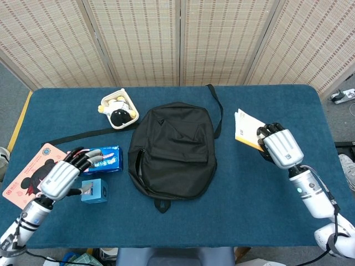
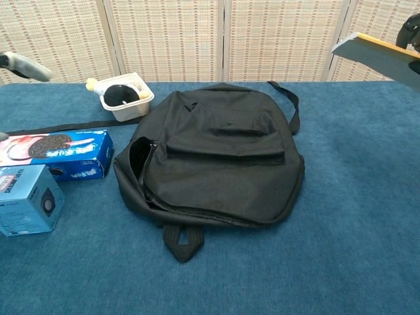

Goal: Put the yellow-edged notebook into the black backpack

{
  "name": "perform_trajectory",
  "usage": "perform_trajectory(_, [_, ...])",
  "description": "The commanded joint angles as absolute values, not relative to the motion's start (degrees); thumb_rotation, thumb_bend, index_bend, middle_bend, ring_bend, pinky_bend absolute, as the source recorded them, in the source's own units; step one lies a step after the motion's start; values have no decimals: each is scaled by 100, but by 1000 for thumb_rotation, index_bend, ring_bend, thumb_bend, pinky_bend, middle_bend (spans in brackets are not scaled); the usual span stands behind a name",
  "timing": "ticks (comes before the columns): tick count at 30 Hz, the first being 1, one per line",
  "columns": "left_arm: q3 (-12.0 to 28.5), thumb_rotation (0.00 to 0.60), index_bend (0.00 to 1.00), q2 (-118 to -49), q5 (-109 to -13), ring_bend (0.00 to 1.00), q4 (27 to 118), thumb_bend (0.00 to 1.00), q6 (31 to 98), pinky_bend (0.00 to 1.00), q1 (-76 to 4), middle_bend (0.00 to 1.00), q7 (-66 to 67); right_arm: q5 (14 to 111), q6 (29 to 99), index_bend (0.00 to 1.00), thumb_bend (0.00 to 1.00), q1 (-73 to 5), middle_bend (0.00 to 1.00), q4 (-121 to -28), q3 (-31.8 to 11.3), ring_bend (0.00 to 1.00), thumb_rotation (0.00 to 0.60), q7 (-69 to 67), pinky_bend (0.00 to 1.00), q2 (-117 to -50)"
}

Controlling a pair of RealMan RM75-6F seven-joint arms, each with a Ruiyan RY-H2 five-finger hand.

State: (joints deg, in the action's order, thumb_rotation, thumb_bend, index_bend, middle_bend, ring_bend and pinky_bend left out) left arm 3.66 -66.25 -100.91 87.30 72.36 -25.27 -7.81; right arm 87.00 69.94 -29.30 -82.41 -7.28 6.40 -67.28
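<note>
The black backpack [image 1: 173, 149] [image 2: 216, 164] lies flat in the middle of the blue table, its side zipper slightly agape on the left. My right hand [image 1: 282, 147] [image 2: 412, 29] grips the yellow-edged notebook [image 1: 247, 130] [image 2: 377, 52] and holds it lifted, right of the backpack. In the head view, my left hand [image 1: 62, 176] hovers with fingers spread over the table's left side, above the cookie box and the blue carton; it holds nothing. The chest view shows just a fingertip [image 2: 23, 65] of it.
A blue cookie box [image 1: 105, 158] [image 2: 62, 152] and a small light-blue carton [image 1: 94, 190] [image 2: 26, 199] lie left of the backpack. A pink cartoon card [image 1: 28, 174] is at the far left. A white tray with a toy [image 1: 118, 109] [image 2: 123, 96] stands behind; a black strap [image 1: 77, 134] runs leftward.
</note>
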Motion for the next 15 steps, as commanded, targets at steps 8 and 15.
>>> perform_trajectory(8, [474,600,251,-7270,-10068,197,8657,269,6042,113,-3572,223,-788,8653,6939,731,433,-2945,383,-8184,-738,307,600,636,306,-6748])
perform_trajectory(15, [537,600,204,-7857,-9530,194,8438,269,5184,120,-4027,223,-158,8600,6885,731,433,-2962,382,-8064,-749,307,600,583,306,-6787])
